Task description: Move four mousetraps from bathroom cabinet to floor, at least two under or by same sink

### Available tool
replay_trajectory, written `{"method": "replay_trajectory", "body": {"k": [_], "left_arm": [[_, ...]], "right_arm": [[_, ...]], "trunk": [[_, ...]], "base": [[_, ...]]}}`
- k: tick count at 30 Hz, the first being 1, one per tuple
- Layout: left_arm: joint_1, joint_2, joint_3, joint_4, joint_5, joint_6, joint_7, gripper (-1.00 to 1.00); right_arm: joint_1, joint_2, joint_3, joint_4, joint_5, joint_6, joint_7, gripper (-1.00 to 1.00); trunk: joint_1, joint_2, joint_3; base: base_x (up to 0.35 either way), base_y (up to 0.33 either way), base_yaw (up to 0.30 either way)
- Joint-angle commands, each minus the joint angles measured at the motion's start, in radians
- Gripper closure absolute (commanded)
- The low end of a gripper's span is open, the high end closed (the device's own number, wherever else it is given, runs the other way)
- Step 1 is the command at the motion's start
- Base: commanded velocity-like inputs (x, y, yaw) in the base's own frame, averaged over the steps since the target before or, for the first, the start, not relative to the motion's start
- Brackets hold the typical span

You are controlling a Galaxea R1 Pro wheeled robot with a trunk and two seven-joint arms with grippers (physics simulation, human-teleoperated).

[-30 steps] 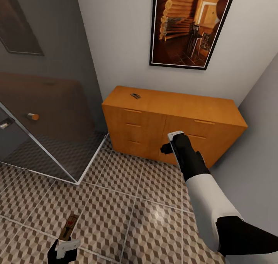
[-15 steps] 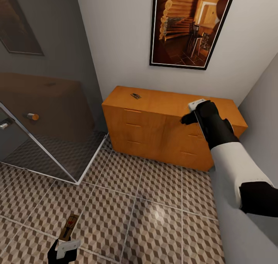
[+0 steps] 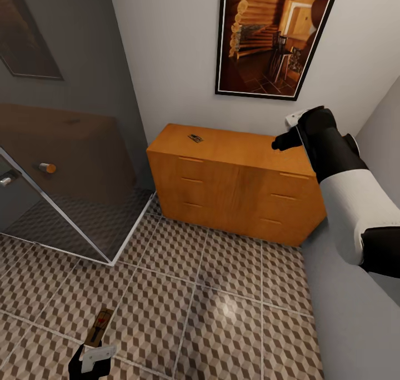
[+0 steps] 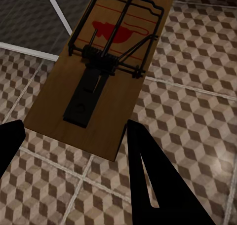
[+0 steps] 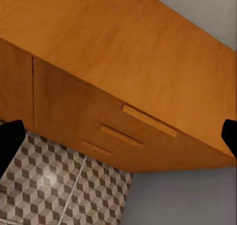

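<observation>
- Left wrist view gives the closest look at the small flat brown wooden mousetrap [image 4: 101, 72], a thin board with a dark wire spring bar and a red mark printed at its far end; its near edge sits between the two dark fingers [image 4: 153, 185] of the left gripper [image 4: 74, 151], which is closed on it over the tiles.
- In the head view that held board [image 3: 101, 325] pokes out of the left gripper [image 3: 93, 351] at the lower left of the frame.
- A second little trap [image 3: 195, 138] lies on top of the low orange-wood cabinet with slim bar handles [image 3: 233, 188], toward its left rear corner.
- I'd judge these traps very light and stiff, the wood grippy enough but thin; the safest hold looks to be across the bare board edges at the plain end, away from the sprung wire, which could snag or trip.
- The right gripper [image 3: 284, 141], at the right of the head view, hangs above the right end of the cabinet top; its wrist camera shows the finger tips [image 5: 10, 138] spread wide apart with nothing between them.
- Beneath everything runs the cube-patterned brown and beige tiled bathroom floor [image 3: 222, 308], with a smoky glass shower screen [image 3: 66, 169] at the left and a framed log-cabin picture [image 3: 272, 35] on the wall above.
</observation>
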Motion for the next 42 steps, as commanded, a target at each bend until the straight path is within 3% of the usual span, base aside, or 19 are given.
{"method": "replay_trajectory", "body": {"k": [1,4,7,12,15,19,21,22,23,25,29,33,42], "left_arm": [[-0.001,-0.001,-0.009,0.003,-0.001,-0.003,0.010,1.00],[-0.001,-0.001,-0.009,0.003,-0.001,-0.003,0.010,1.00],[-0.001,-0.001,-0.009,0.003,-0.001,-0.003,0.010,1.00],[-0.001,-0.001,-0.009,0.003,-0.001,-0.003,0.010,1.00],[-0.001,-0.001,-0.009,0.003,-0.001,-0.003,0.010,1.00],[-0.001,0.000,-0.009,0.003,-0.001,-0.003,0.009,1.00],[-0.001,-0.001,-0.009,0.003,-0.001,-0.003,0.009,1.00],[-0.001,-0.001,-0.009,0.003,-0.001,-0.003,0.009,1.00],[-0.001,-0.001,-0.009,0.003,-0.001,-0.003,0.009,1.00],[-0.001,-0.001,-0.009,0.003,-0.001,-0.003,0.009,1.00],[-0.001,-0.001,-0.009,0.003,-0.001,-0.003,0.009,1.00],[-0.001,-0.001,-0.010,0.003,-0.001,-0.003,0.009,1.00],[-0.001,-0.001,-0.010,0.003,-0.001,-0.003,0.006,1.00]], "right_arm": [[-0.005,-0.001,0.004,0.002,0.010,0.003,0.010,-1.00],[-0.016,0.001,0.004,0.019,0.010,0.002,0.035,-1.00],[-0.019,-0.001,0.005,0.027,0.010,0.000,0.112,-1.00],[-0.021,-0.020,0.038,0.044,0.036,-0.019,0.368,-1.00],[-0.021,-0.042,0.080,0.063,0.077,-0.095,0.526,-1.00],[-0.022,-0.067,0.099,0.067,0.127,-0.213,0.727,-1.00],[-0.022,-0.086,0.100,0.063,0.131,-0.224,0.748,-1.00],[-0.022,-0.104,0.099,0.057,0.132,-0.229,0.757,-1.00],[-0.022,-0.139,0.089,0.040,0.131,-0.233,0.766,-1.00],[-0.022,-0.176,0.059,0.012,0.126,-0.234,0.776,-1.00],[-0.022,-0.239,-0.052,-0.034,0.109,-0.235,0.858,-1.00],[-0.022,-0.287,-0.089,-0.044,0.106,-0.234,0.890,-1.00],[-0.022,-0.319,-0.097,-0.053,0.100,-0.236,0.918,-1.00]], "trunk": [[0.001,-0.002,-0.002],[0.001,-0.002,-0.002],[0.001,-0.002,-0.002],[0.001,-0.002,-0.002],[0.001,-0.002,-0.002],[0.001,-0.002,-0.002],[0.001,-0.002,-0.002],[0.001,-0.002,-0.002],[0.001,-0.002,-0.002],[0.001,-0.002,-0.002],[0.001,-0.002,-0.002],[0.001,-0.002,-0.002],[0.001,-0.002,-0.002]], "base": [[0.000,0.000,0.000],[0.000,0.000,0.000],[0.000,0.000,0.000],[0.000,0.000,0.000],[0.000,0.000,0.000],[0.000,0.000,0.000],[0.000,0.000,0.000],[0.000,0.000,0.000],[0.000,0.000,0.000],[0.000,0.000,0.000],[0.000,0.000,0.000],[0.000,0.000,0.000],[0.000,0.000,0.000]]}}
